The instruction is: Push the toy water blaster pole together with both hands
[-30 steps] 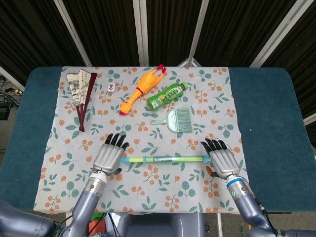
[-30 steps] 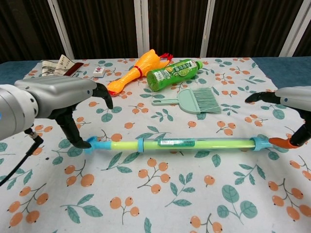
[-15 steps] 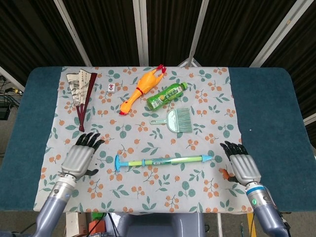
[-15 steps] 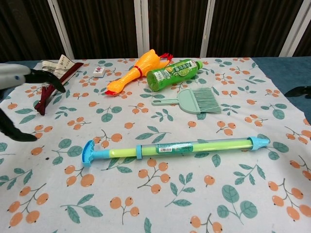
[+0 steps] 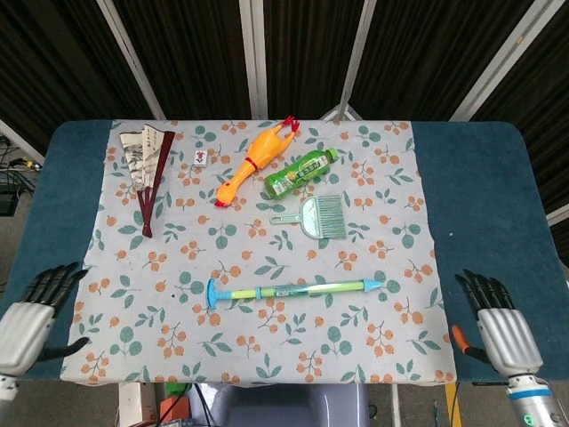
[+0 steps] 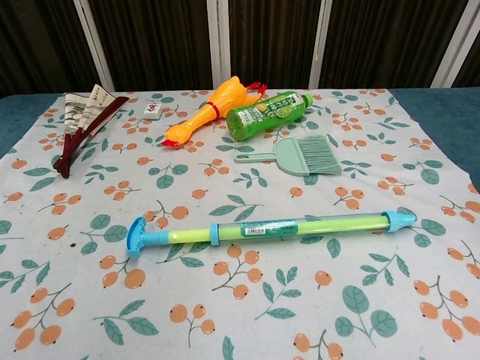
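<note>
Water blaster pole [image 5: 289,289] lay left-to-right on the flowered cloth [image 5: 373,151], its handle end toward the left hand [image 5: 34,313], its nozzle toward the right hand [image 5: 500,322]. Both hands held nothing, fingers spread, well outside its ends, the right one nearer.

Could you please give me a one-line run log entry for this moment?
water blaster pole: flat on cloth, untouched | left robot hand: open, far left | right robot hand: open, far right
</note>
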`<act>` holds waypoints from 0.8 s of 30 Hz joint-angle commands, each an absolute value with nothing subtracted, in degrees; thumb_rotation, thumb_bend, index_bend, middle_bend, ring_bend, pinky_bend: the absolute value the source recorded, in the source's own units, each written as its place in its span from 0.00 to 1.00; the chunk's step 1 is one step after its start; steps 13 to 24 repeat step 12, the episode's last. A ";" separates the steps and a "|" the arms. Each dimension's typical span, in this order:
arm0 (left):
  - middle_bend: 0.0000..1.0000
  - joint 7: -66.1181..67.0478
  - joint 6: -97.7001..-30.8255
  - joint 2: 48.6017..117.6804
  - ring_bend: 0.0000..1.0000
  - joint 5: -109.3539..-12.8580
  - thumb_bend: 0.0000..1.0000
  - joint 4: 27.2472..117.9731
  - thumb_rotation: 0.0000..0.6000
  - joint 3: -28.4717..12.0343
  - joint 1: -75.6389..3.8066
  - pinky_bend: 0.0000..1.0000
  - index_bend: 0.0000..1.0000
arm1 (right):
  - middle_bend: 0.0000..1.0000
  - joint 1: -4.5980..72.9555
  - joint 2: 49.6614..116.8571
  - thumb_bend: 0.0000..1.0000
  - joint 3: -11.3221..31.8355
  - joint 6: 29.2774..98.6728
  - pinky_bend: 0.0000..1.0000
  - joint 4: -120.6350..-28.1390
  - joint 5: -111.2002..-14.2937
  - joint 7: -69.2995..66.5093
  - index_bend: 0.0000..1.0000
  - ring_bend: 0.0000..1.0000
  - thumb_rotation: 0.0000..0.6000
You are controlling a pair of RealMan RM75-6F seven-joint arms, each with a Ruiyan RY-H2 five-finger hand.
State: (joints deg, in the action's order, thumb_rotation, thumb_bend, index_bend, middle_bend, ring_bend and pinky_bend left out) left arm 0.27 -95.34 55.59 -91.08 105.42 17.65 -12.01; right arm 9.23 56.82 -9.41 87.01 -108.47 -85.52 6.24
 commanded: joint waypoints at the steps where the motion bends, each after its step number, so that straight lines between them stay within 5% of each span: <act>1: 0.00 -4.46 -102.52 56.15 0.00 -94.50 0.19 95.39 1.00 18.15 -4.57 0.01 0.02 | 0.00 2.68 58.17 0.42 -10.87 95.66 0.00 -99.99 -92.62 1.55 0.00 0.00 1.00; 8: 0.00 -8.54 -106.90 59.37 0.00 -93.52 0.18 86.66 1.00 13.35 -0.70 0.00 0.01 | 0.00 -0.38 58.22 0.42 -10.23 97.52 0.00 -96.64 -92.63 -6.80 0.00 0.00 1.00; 24: 0.00 -9.27 -104.78 59.08 0.00 -93.04 0.18 86.70 1.00 12.51 -0.54 0.00 0.01 | 0.00 -0.45 57.60 0.42 -9.81 96.12 0.00 -97.11 -92.56 -7.30 0.00 0.00 1.00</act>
